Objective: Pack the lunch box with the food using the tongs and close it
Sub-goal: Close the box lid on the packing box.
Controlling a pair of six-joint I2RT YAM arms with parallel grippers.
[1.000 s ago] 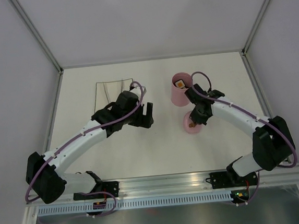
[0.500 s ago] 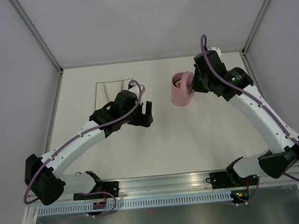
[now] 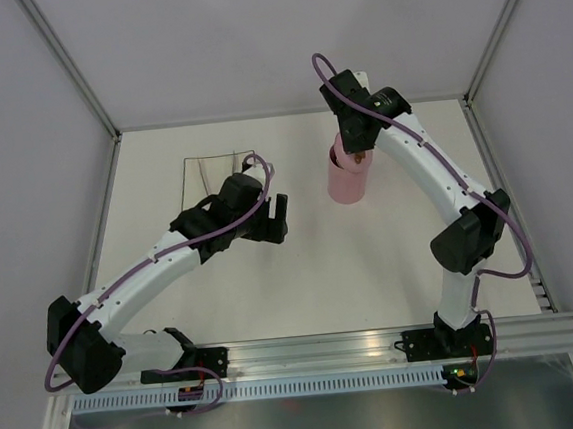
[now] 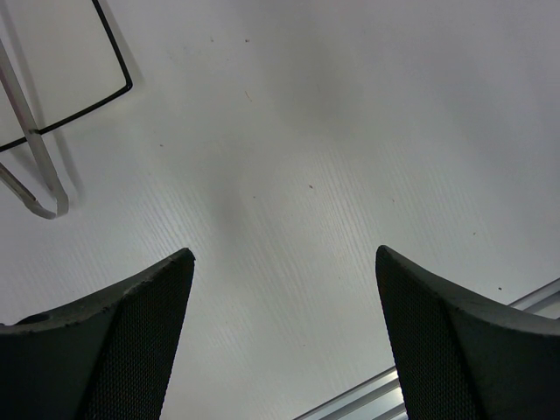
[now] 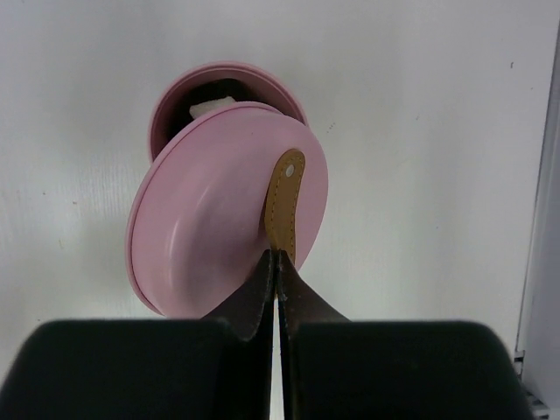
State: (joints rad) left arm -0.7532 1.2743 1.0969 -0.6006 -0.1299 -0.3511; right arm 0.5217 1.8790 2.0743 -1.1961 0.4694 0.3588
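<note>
The pink lunch box [image 3: 347, 184] stands upright at the back right of the table. My right gripper [image 3: 356, 154] hovers over its mouth. In the right wrist view that gripper [image 5: 276, 254] is shut on the brown handle [image 5: 285, 201] of the pink lid [image 5: 219, 219]. The lid hangs tilted and covers most of the lunch box rim [image 5: 262, 77]. One pale piece of food [image 5: 210, 107] shows inside. The silvery tongs [image 4: 35, 166] lie across the edge of the plate [image 4: 115, 54]. My left gripper [image 4: 284, 258] is open over bare table to the right of them, holding nothing.
The white plate with a black rim [image 3: 208, 176] sits at the back left, the tongs [image 3: 236, 163] across its middle. An aluminium rail [image 3: 328, 346] runs along the near edge. Frame posts and grey walls close in the table.
The right arm lifted the lid from the table in front of the lunch box and carried it up and back over the box's mouth. The left arm has stayed still.
</note>
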